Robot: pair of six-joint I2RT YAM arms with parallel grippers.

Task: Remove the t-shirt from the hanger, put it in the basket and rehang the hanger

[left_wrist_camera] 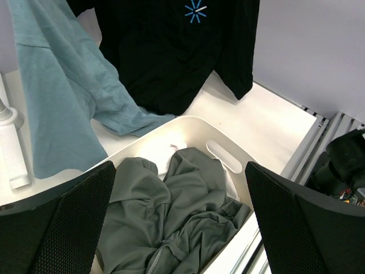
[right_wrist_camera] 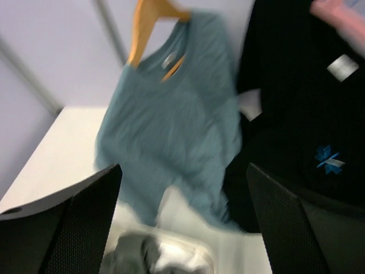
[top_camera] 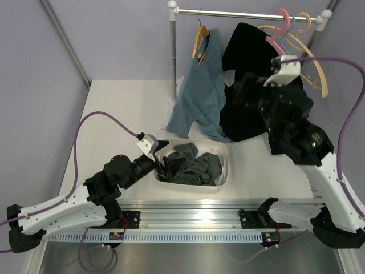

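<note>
The black t-shirt (top_camera: 242,85) hangs from the pink hanger (top_camera: 278,28) on the rail and drapes down onto the table. Its blue starburst mark (left_wrist_camera: 195,10) shows in the left wrist view, and the shirt (right_wrist_camera: 302,103) with its white neck label (right_wrist_camera: 342,67) shows blurred in the right wrist view, under a pink hanger arm (right_wrist_camera: 339,12). My right gripper (right_wrist_camera: 182,222) is open and empty, raised in front of the shirt. My left gripper (left_wrist_camera: 179,222) is open and empty, well above the bin of grey clothes (left_wrist_camera: 171,217).
A blue-grey shirt (top_camera: 202,85) hangs on a wooden hanger (top_camera: 201,39) left of the black one. More tan and blue hangers (top_camera: 305,43) hang at the rail's right end. A white bin (top_camera: 222,177) with dark grey clothes (top_camera: 191,165) sits at the table's front middle. The rail post (top_camera: 172,51) stands behind.
</note>
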